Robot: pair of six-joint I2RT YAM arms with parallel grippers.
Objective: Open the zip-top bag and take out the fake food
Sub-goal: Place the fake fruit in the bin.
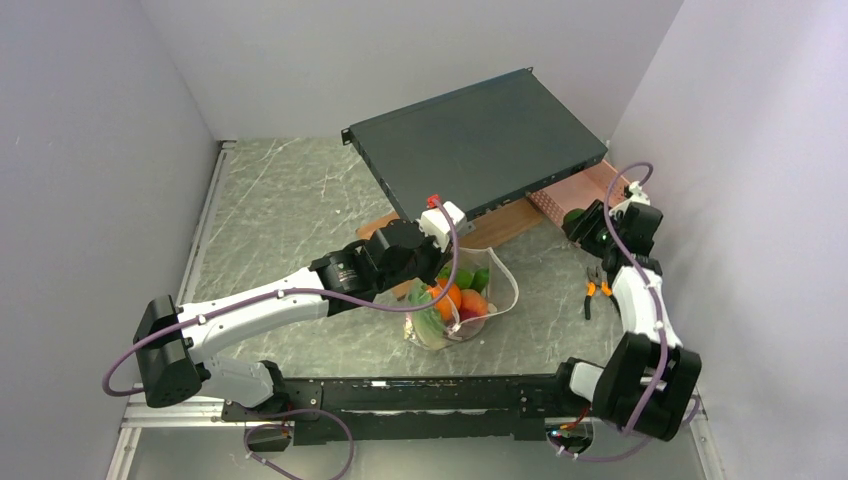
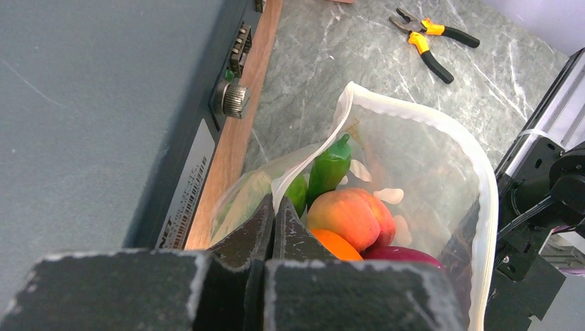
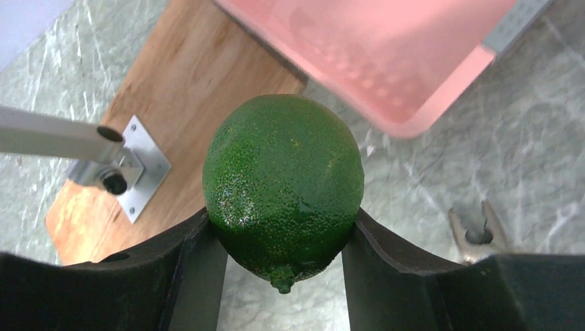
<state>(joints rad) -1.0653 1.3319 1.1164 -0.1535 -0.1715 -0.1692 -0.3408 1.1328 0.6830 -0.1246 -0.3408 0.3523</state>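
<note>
White-shelled left arm: stretched from its base on a diagonal toward the table's middle, wrist tipped down. The left gripper (image 1: 437, 270) (image 2: 274, 207) has its black fingers pressed together, pinching the near-left rim of the clear, floppy zip-top bag (image 1: 500, 290) (image 2: 428, 117).

- Left of the fingers, close by: a dark grey flat metal rack unit (image 1: 480, 140) (image 2: 83, 103), raised above a light wooden board (image 1: 500, 228) (image 2: 241, 131).
- Just past the fingertips: the bag mouth gapes open, its whitish zip strip curving round to the right. The bag sits on the grey-green marbled table (image 1: 280, 200).
- Inside the bag, the fake food (image 1: 460, 298) (image 2: 348, 217): a green pepper upright, a peach-coloured fruit, an orange piece and a dark red piece right under the fingers.
- Well beyond the fingertips, to the right: orange-handled pliers (image 1: 597, 290) (image 2: 431, 45) lying on the table, apart from the bag.

Right arm: elbow folded high near its base, forearm running away along the right wall. The right gripper (image 1: 580, 222) (image 3: 283, 221) is clamped on a bumpy dark-green toy lime (image 1: 574, 217) (image 3: 283, 183), one finger on each side, held clear of the table.

- Below the fingers, to the left: the wooden board (image 3: 179, 89) with a silver bracket and tube (image 3: 131, 165).
- Ahead of the fingers: a pink plastic basket (image 1: 590, 190) (image 3: 386, 55).
</note>
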